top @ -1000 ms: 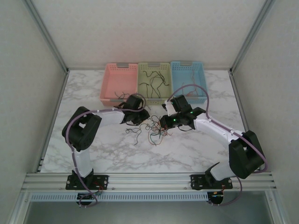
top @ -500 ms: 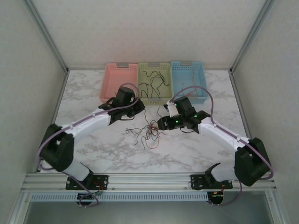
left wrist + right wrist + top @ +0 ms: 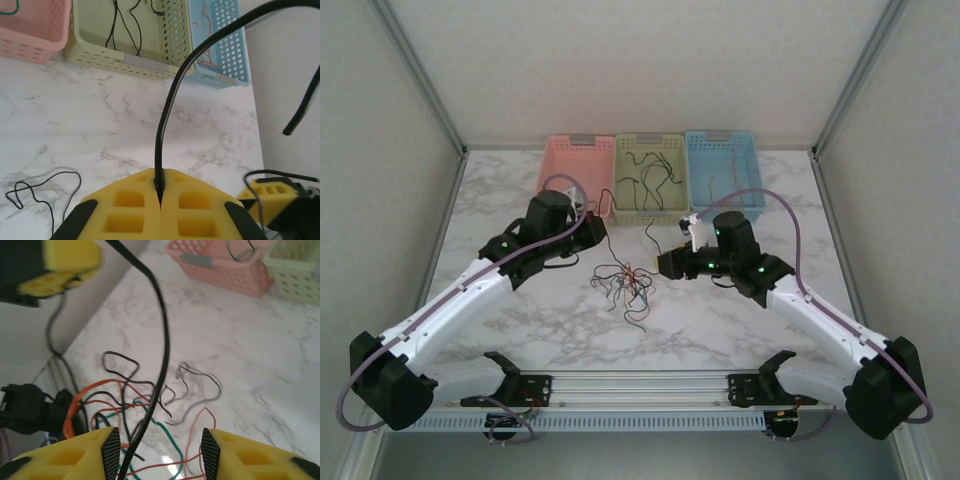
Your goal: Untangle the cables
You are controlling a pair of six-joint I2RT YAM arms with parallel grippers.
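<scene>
The left claw (image 3: 160, 192) is clenched on a thin black wire (image 3: 168, 107) that arcs up from its yellow pads. The right claw (image 3: 160, 452) stands released, with a black wire passing loosely between its fingers. The tangle of thin black, red and green cables (image 3: 625, 283) hangs above the white marble table (image 3: 740, 320) between the arms.

White marble-pattern table top (image 3: 570, 325), closed in by pale textured panels: back wall (image 3: 640, 70), left wall (image 3: 370, 200), right wall (image 3: 910, 180). Aluminium extrusion posts (image 3: 420, 75) run up the two back corners, and a rail (image 3: 640, 385) of the same profile runs along the near edge. Pink basket (image 3: 552, 160), green basket (image 3: 650, 138) and blue basket (image 3: 745, 150) sit side by side, touching, at the far edge against the back wall; lighting soft and even.
</scene>
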